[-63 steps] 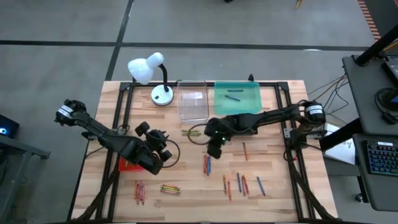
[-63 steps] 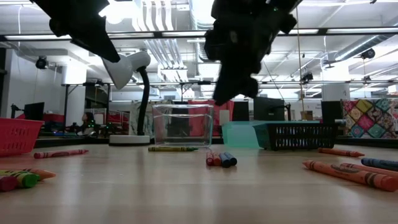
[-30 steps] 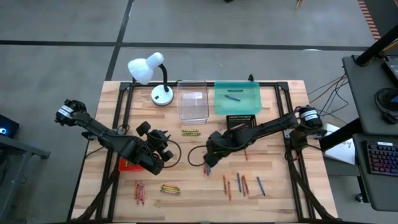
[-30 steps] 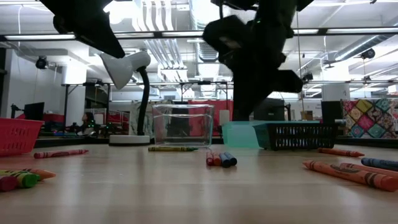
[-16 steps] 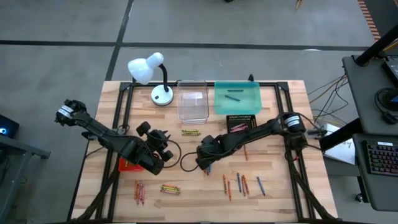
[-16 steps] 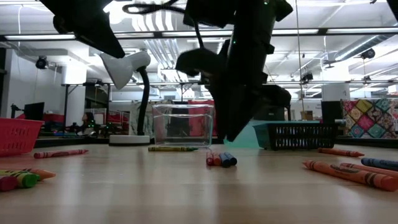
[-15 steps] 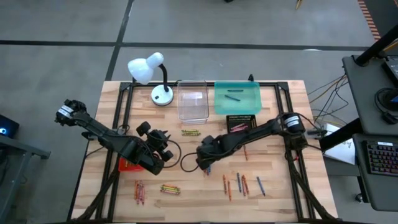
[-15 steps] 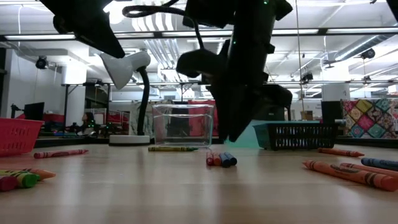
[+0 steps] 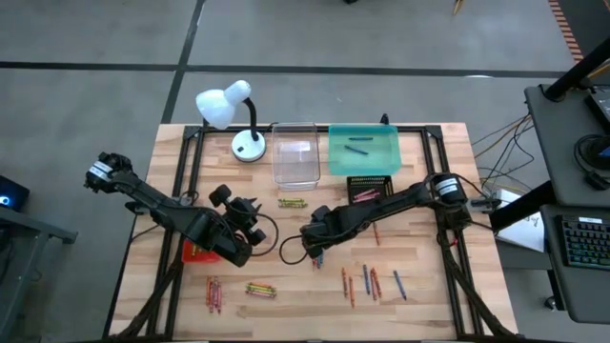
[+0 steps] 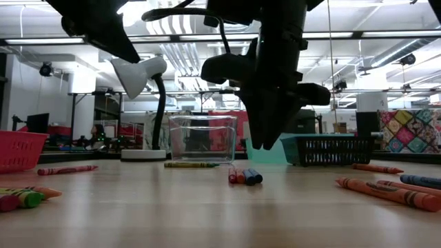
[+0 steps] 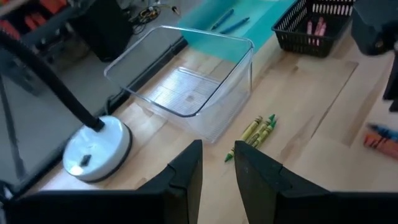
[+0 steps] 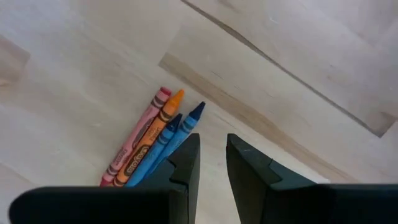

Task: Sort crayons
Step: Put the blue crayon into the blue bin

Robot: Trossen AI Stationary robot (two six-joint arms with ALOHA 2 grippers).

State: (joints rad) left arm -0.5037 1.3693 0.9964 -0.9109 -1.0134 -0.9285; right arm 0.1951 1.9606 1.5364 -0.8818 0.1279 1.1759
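Observation:
Crayons lie in small groups on the wooden table. One group of a pink, an orange and two blue crayons (image 12: 149, 152) lies flat near the table's middle (image 10: 244, 177). My right gripper (image 12: 212, 152) hangs just above this group (image 10: 265, 141), pointing steeply down. Its fingers stand a narrow gap apart with nothing between them, beside the blue crayons' tips. My left gripper (image 11: 217, 165) waits raised over the table's left half (image 9: 250, 219), also narrowly open and empty. It faces the clear tray (image 11: 186, 87) and some yellow-green crayons (image 11: 258, 129).
Along the far edge stand a white lamp (image 9: 238, 114), the clear tray (image 9: 295, 152) and a teal tray (image 9: 364, 150) holding blue crayons. A black basket (image 9: 372, 186) is in front of them, and a red tray (image 9: 195, 253) lies under my left arm. More crayons lie near the front (image 9: 367, 281) (image 9: 260, 288) (image 9: 213, 293).
My right gripper has gone toward the table's left and near edge and a little down. It has stopped over the pink, orange and blue crayon group, tipped more steeply downward. The crayons have stayed where they were.

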